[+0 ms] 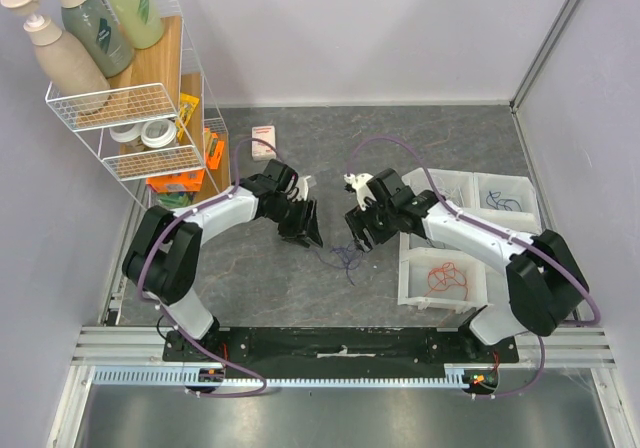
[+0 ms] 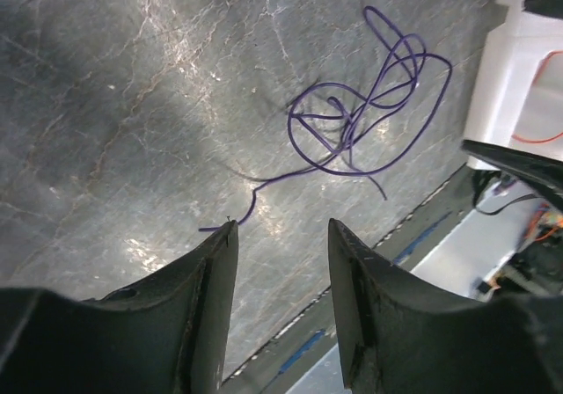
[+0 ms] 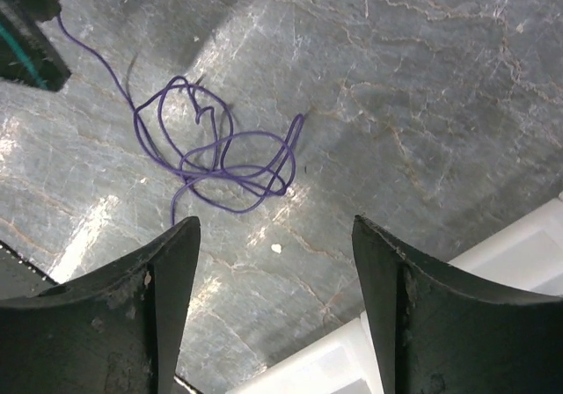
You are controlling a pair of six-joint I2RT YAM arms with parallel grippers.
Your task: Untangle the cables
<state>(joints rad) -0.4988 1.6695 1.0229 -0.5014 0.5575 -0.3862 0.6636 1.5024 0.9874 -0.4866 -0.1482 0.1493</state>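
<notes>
The left gripper (image 2: 283,229) and right gripper (image 3: 274,225) both hang released over the tangled purple cable (image 2: 369,99); bottle labels (image 1: 140,8) illegible.

The left arm (image 1: 205,218) and the right arm (image 1: 470,233) are built alike: smooth white link shells alternate with bulky black joint housings, the largest black blocks nearest the bases. A thin purple left harness cable (image 1: 234,163) runs along the left arm, and a matching right harness cable (image 1: 388,139) arcs off the right arm. Small white brackets (image 1: 355,181) sit at the wrists. The left end effector (image 1: 308,234) and the right end effector (image 1: 358,242) are black. Seen close up, their fingers (image 3: 167,306) are matte black, broad at the root and tapering to curved tips, with scuffed, dusty edges and pale nicks. Short red wires (image 1: 483,378) show at the bases.
</notes>
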